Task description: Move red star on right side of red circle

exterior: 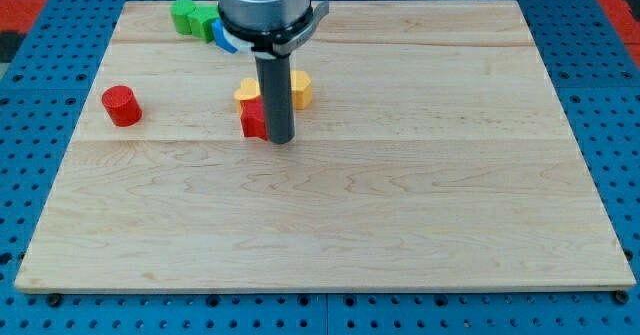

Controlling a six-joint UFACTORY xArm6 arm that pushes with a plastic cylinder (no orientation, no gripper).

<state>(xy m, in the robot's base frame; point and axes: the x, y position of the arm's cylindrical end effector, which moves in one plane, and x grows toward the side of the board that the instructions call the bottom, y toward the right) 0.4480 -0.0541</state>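
1. The red star-shaped block [253, 119] lies a little left of the frame's centre, in the upper half of the pale wooden board [400, 215]. Only its left part shows; the rest is hidden behind the rod.
2. The straight dark rod comes down from the grey arm housing [265, 5] at the top of the frame, and my tip [280, 139] meets the board right at the red star's right edge, seemingly touching it. There is no hand to open or close here, only this rod, and it holds nothing.
3. The red round cylinder block [121, 105] stands well apart from the star, toward the view's left, near the board's left edge and at about the same height in the frame.
4. Just above the star are yellow blocks: one [247, 92] touching or nearly touching the star's upper edge, and another [299, 88] on the rod's right side. Their exact shapes are partly hidden by the rod, and I cannot tell whether they touch each other behind it.
5. Farther up, at the board's top edge left of the arm, sit green blocks [192, 18], close together.
6. A bit of blue block [222, 37] peeks out beside them, mostly covered by the arm housing.
7. The board rests on a blue perforated table [30, 125].
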